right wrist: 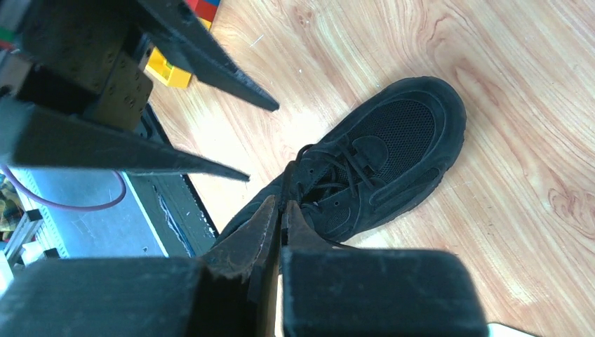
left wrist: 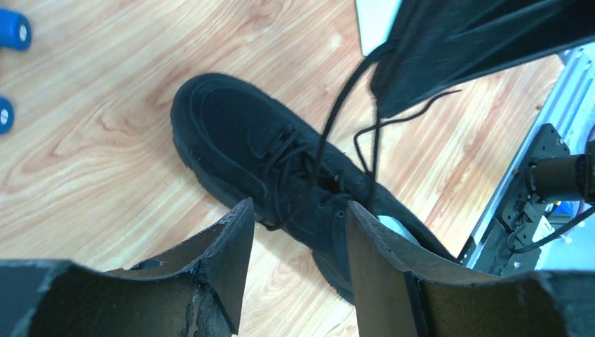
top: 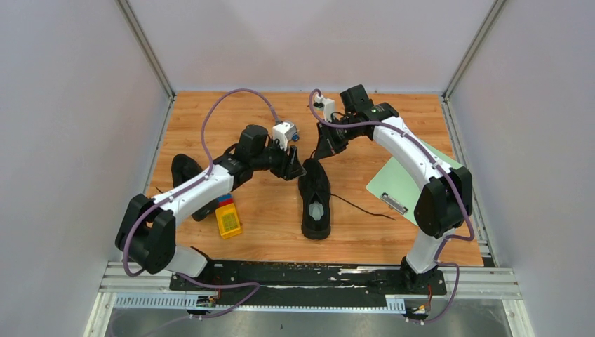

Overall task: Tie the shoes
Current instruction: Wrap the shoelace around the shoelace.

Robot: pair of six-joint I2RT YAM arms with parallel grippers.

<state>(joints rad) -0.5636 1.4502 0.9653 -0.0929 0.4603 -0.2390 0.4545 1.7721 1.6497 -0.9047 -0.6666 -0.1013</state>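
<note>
Your left tool (left wrist: 298, 210) hangs spread over the black fabric sneaker (left wrist: 231, 133) — toe pointing away across the wooden worktop (top: 270, 225) — while the right tool (right wrist: 279, 210) (pressed together) pinches its thin black lace (left wrist: 331, 123).

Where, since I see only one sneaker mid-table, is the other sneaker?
Top view: the other sneaker lies on the left, partly under the left arm, beside the yellow block.

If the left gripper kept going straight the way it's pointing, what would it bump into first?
Likely the black shoe, around its laced middle, seen between the left gripper's open fingers. The lifted lace crosses that path and might touch first; depth is unclear.
</note>
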